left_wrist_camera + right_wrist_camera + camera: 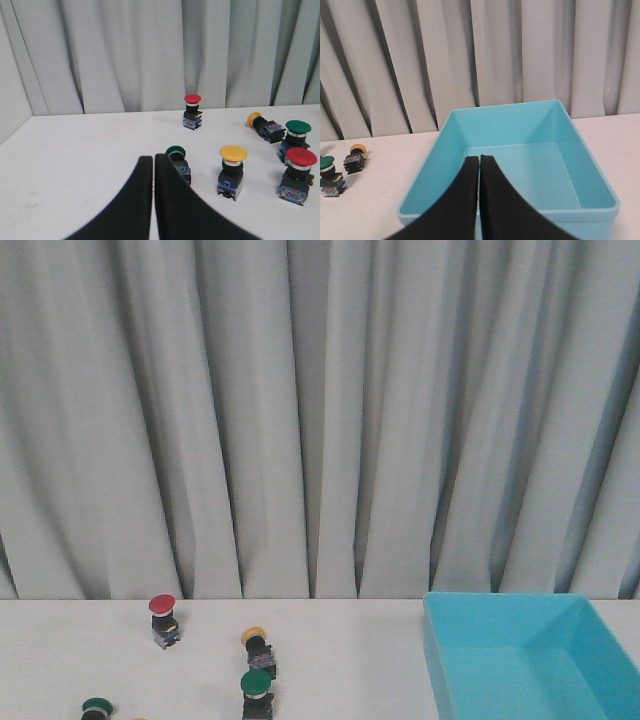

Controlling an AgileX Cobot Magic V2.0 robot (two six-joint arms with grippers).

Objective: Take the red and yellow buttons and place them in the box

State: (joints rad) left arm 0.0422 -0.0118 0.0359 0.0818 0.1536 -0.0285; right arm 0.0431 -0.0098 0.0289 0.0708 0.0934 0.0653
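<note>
On the white table [340,660] we saw six buttons at the left and the box [530,665] at the right. Our left gripper [153,159] had its fingers pressed together, holding nothing. Just beyond its tips stood a green button [177,159]; next to that an upright yellow button [231,170], then a red button [298,174] nearest the edge. Farther back stood a second red button [192,111], a tipped-over yellow button [264,126] and another green button [295,139], all well apart from the fingers. Our right gripper [479,160] was also closed and empty, poised over the near wall of the box, which held no buttons.
</note>
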